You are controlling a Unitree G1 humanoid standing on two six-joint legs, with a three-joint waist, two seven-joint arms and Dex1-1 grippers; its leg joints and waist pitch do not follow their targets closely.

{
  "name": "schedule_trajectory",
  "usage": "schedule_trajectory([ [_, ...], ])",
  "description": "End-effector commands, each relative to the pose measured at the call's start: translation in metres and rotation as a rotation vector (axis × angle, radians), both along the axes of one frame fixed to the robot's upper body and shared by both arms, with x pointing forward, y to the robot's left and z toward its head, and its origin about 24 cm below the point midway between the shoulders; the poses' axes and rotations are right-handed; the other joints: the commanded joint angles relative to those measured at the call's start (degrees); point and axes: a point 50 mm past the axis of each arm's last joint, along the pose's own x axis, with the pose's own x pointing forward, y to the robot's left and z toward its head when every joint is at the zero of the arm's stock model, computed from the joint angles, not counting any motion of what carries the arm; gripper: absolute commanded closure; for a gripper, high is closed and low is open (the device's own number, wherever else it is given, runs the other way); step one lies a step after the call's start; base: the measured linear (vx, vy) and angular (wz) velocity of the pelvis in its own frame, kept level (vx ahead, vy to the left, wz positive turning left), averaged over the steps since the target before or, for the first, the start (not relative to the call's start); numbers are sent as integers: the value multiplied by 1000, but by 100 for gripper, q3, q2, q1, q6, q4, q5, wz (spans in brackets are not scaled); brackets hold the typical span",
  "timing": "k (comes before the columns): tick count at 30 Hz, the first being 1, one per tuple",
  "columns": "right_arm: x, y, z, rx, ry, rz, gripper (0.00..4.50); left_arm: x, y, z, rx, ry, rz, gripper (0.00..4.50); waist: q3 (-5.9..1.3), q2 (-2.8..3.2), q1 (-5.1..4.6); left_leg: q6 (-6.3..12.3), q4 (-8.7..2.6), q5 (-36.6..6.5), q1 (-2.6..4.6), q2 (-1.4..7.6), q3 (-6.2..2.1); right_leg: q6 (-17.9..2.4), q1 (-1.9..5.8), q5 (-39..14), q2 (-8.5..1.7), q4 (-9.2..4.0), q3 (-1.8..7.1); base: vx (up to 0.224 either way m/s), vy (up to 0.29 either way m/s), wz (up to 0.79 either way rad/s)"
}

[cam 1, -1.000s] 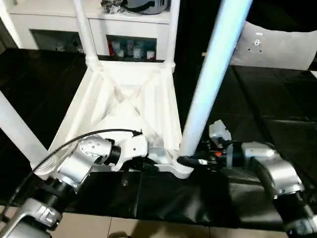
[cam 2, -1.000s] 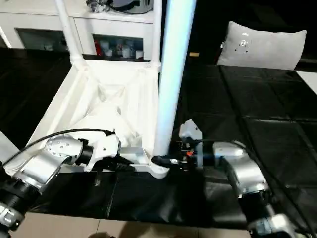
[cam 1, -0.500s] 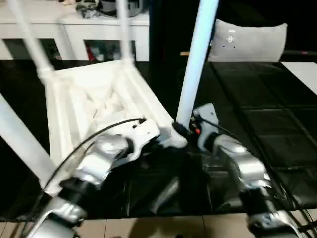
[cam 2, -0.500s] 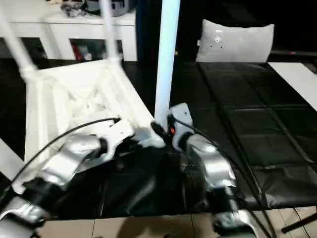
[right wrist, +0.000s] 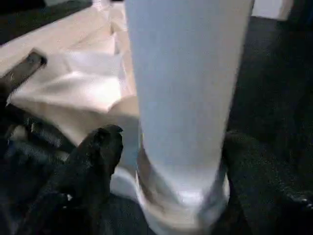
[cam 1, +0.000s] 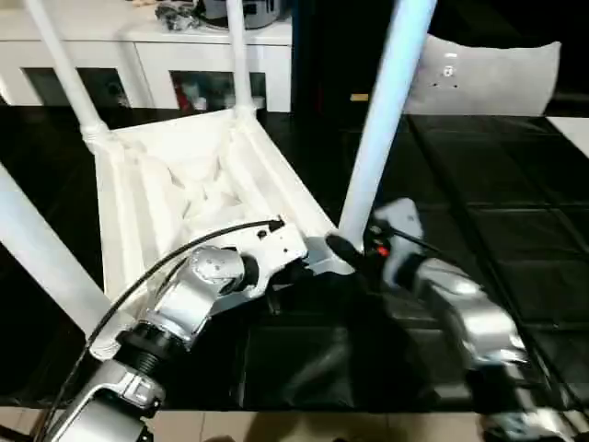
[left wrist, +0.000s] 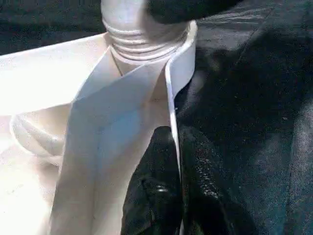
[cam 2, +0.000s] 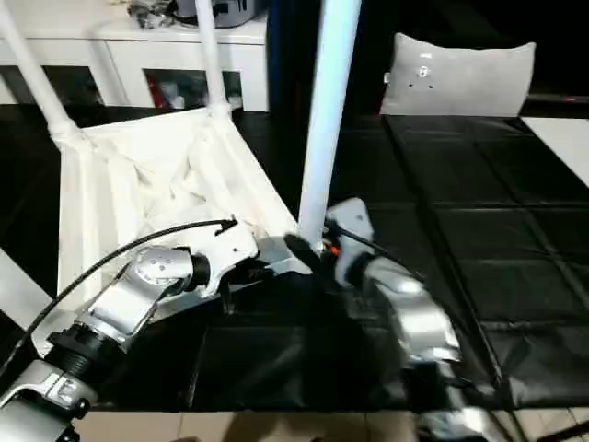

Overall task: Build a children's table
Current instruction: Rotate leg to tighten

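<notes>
I see the tabletop [cam 1: 184, 193] lying upside down on the black work surface [cam 1: 515, 230], its ribbed underside facing up and turned at an angle to me. Legs stand upright in its corner sockets: two thin ones at the far corners [cam 1: 64, 64] [cam 1: 236, 55], one at the near left [cam 1: 37, 249], and the big pale leg [cam 1: 386, 120] at the near right corner, closest to my grippers.

My left gripper [left wrist: 173, 196] is clamped shut on the tabletop's thin side wall, one black finger [left wrist: 151, 191] on the inner face and the other on the outer face, just below the near right socket [left wrist: 146, 49] (the threaded collar of the leg shows clearly in the left wrist view).

My right gripper [right wrist: 171, 171] sits at the base of that near right leg, where it meets the socket. Its two black fingers [right wrist: 98, 156] stand on either side of the leg, spread apart with a visible gap on the left-hand finger's side, so the gripper straddles the leg rather than squeezing it.

Beyond the work surface I can see a grey cushion [cam 1: 488, 78] and a white cabinet [cam 1: 175, 64] with small items on its shelf.
</notes>
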Motion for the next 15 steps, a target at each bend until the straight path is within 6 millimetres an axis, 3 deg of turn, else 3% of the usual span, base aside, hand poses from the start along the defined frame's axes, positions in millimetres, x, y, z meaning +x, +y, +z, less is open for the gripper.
schedule_trajectory([
  [1, 0, -3, 11, 6, -57, 32, 57, -8, 2, -11, 24, 32, -72, 450, -311, -52, 38, 270, -365, -1105, -34, 166, -46, -761, 297, -2021, -440, -491, 272, 0, 0, 0],
  [5, -5, -22, 20, -23, -90, 100, 19, -13, 11, -13, 70, 41, -187, 450, -288, -44, 39, 289, -381, -1339, -4, 176, -57, -631, 274, -2486, -441, -550, 258, 0, 0, 0],
  [8, -10, -29, 26, -40, -91, 192, 7, -17, 14, -11, 64, 52, -272, 450, -290, -36, 58, 325, -384, -1374, 7, 185, -55, -642, 265, -2451, -436, -545, 268, 0, 0, 0],
  [15, -20, -34, 28, -55, -19, 378, 7, -23, 13, -5, 45, 79, -427, 450, -317, -52, 195, 362, -367, -1104, 6, 222, -29, -964, 287, -1752, -443, -443, 278, 0, 0, 0],
])
